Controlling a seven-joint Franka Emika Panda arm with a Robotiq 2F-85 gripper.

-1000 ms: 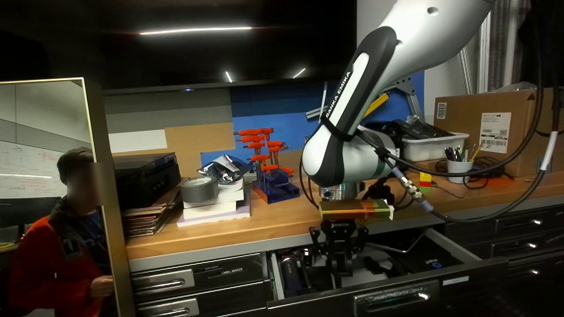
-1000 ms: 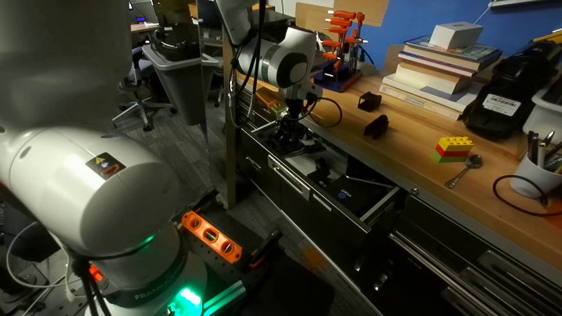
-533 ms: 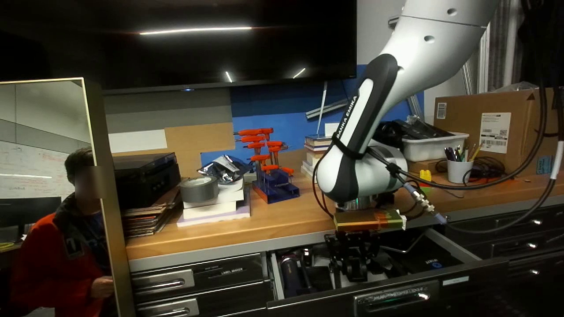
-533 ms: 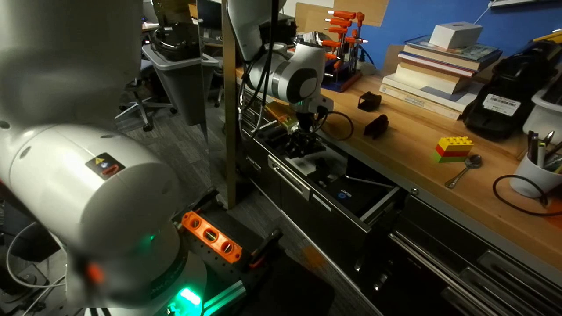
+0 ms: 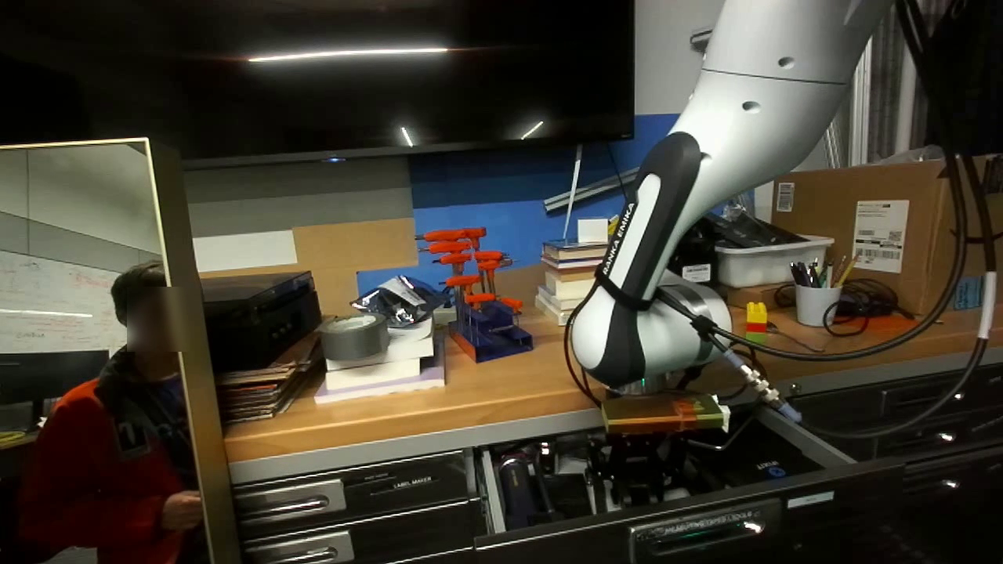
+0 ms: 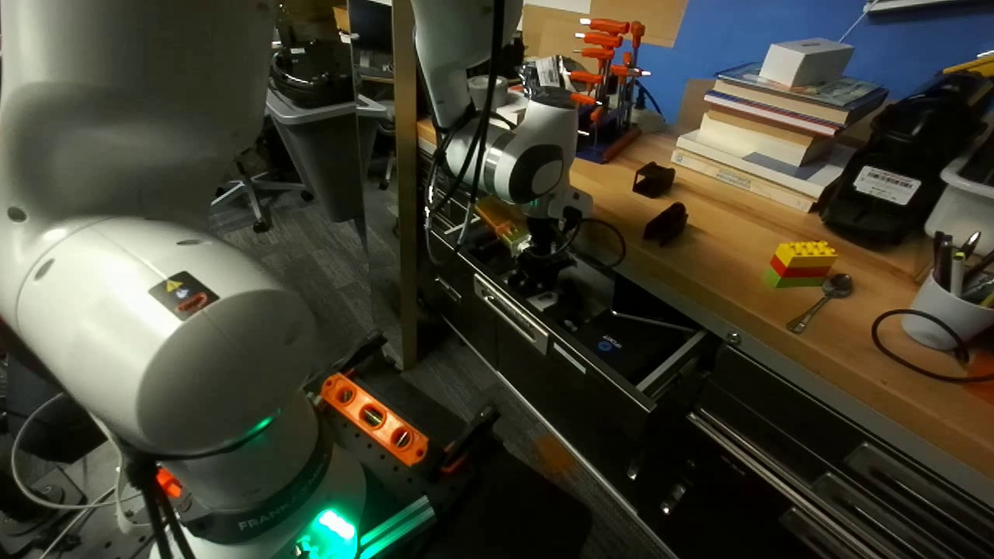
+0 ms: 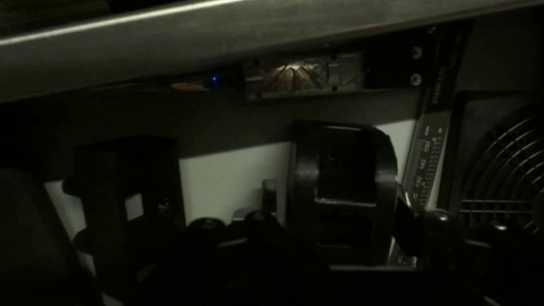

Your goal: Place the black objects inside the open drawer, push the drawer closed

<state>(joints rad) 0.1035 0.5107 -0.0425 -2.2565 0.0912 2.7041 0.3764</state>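
Note:
The open drawer (image 5: 838, 517) is pulled out below the wooden worktop. Inside it, low down, is my gripper (image 5: 639, 493). In the wrist view a rounded black object (image 7: 346, 170) with a squared recess lies between the fingers, which look parted around it. The right finger's pad (image 7: 408, 229) overlaps its side; the left fingertip is lost in the dark. Left of it, also in the drawer, stands a black piece (image 7: 127, 182) with a square hole. On the worktop are a black bracket (image 6: 654, 178) and a slanted black piece (image 6: 666, 223).
Calipers (image 7: 425, 157), a fan grille (image 7: 505, 170) and a flat black box (image 5: 776, 462) share the drawer. The worktop edge (image 5: 376, 435) runs close behind the gripper. A toy brick block (image 6: 801, 264), a spoon (image 6: 821, 303) and a book stack (image 6: 776, 132) stand on top.
My gripper has moved right and down into the drawer in an exterior view. Its fingers have since spread wider. The drawer and the worktop pieces have stayed put.

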